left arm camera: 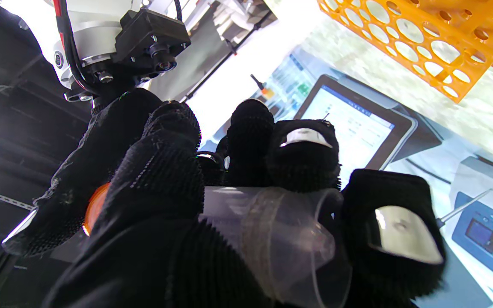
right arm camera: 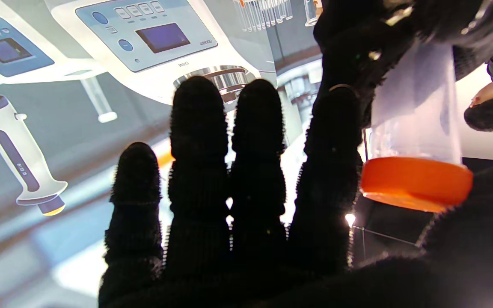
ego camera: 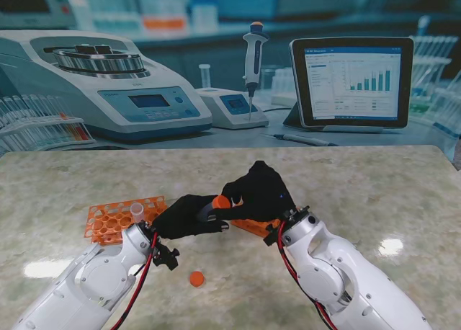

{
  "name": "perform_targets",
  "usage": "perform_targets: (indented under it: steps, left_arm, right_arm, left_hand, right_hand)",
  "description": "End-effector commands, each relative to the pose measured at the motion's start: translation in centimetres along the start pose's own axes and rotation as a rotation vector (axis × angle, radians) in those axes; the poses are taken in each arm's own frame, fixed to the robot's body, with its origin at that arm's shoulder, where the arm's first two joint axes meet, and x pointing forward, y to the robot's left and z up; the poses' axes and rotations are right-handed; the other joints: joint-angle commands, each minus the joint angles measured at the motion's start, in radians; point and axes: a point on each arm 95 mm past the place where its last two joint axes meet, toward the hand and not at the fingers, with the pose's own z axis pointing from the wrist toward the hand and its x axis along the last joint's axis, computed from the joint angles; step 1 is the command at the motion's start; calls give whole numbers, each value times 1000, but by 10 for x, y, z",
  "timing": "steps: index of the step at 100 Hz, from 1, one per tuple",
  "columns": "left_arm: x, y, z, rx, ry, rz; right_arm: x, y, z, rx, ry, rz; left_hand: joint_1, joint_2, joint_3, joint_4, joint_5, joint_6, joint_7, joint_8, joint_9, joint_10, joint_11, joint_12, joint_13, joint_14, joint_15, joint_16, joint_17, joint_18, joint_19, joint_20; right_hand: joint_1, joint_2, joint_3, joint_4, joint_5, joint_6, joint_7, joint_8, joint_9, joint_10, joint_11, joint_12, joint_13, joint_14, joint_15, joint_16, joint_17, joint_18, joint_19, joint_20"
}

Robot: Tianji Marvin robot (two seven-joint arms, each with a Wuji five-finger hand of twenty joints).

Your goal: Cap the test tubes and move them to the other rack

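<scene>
Two orange racks sit on the bench. Toward the left edge, the left rack (ego camera: pixel 115 218) holds one uncapped tube (ego camera: pixel 137 212) at its right end. Just right of it, the left robot hand (ego camera: pixel 186 216) is closed around a clear tube (left arm camera: pixel 272 239), gripped sideways with its open end toward the right. A loose orange cap (ego camera: pixel 197 278) lies on the bench nearer to me, between the two arms. Right of centre, the right robot hand (ego camera: pixel 261 192) pinches an orange cap (ego camera: pixel 221 201) between thumb and forefinger, pressed against the held tube's mouth; its other fingers (right arm camera: pixel 199 141) are stretched out straight. The right rack (ego camera: pixel 256 227) lies mostly hidden under that hand, only its orange edge showing.
</scene>
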Motion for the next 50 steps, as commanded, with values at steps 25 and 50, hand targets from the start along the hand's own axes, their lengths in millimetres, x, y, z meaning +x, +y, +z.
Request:
perform_targets:
  steps: [25, 50]
  left_arm:
    - [3, 3, 1, -8, 11, -2]
    - [3, 2, 1, -7, 11, -1]
  right_arm:
    - [1, 5, -9, -16, 0, 14]
    - [1, 10, -12, -24, 33, 15]
  left_hand:
    - [20, 51, 11, -3, -1, -44, 23, 29, 12, -48, 19, 19, 58, -34, 39, 15, 20, -130, 190, -11]
    - [21, 50, 11, -3, -2, -44, 22, 28, 11, -47, 19, 19, 57, -33, 38, 15, 20, -130, 191, -11]
  right_hand:
    - [-11, 89, 58, 30, -117, 52, -116, -64, -100, 29, -102, -31, -65, 4, -77, -1, -52, 13, -39, 3]
    - [16, 43, 61, 32, -247, 101, -205, -105, -206, 35, -166, -54, -116, -2, -114, -6, -78, 15, -59, 6]
